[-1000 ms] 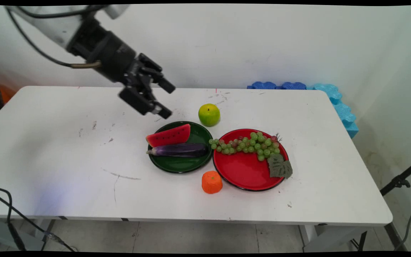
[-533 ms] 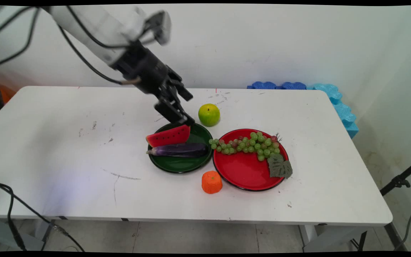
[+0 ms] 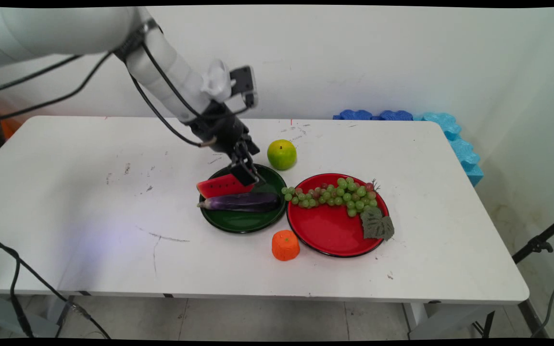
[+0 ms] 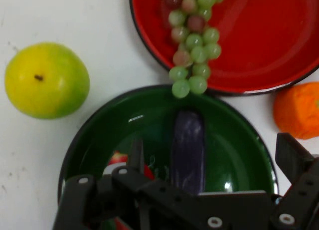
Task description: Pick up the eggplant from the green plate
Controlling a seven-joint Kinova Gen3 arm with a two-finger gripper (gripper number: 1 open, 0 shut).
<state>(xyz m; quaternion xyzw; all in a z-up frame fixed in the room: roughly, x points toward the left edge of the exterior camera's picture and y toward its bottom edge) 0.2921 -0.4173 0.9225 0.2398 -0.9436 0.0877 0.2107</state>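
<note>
While the orange fruit (image 3: 285, 245) sits nearest me beside the red plate (image 3: 330, 230), the claw (image 3: 248, 179) hangs farther back over the green plate (image 3: 238, 222), its tips spread apart around the right end of the watermelon slice (image 3: 219, 185), gripping nothing. Just below it lies the eggplant (image 3: 243, 202). Grapes (image 3: 334, 193) trail to its right, and beyond it rests the green apple (image 3: 282, 154).

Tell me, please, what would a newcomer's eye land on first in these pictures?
Probably the black pincer reaching down over the watermelon slice, which lies beside an eggplant on the green plate at the table's middle. Next, the red plate to its right, carrying a grape bunch, with a green apple behind and an orange fruit in front.
</note>
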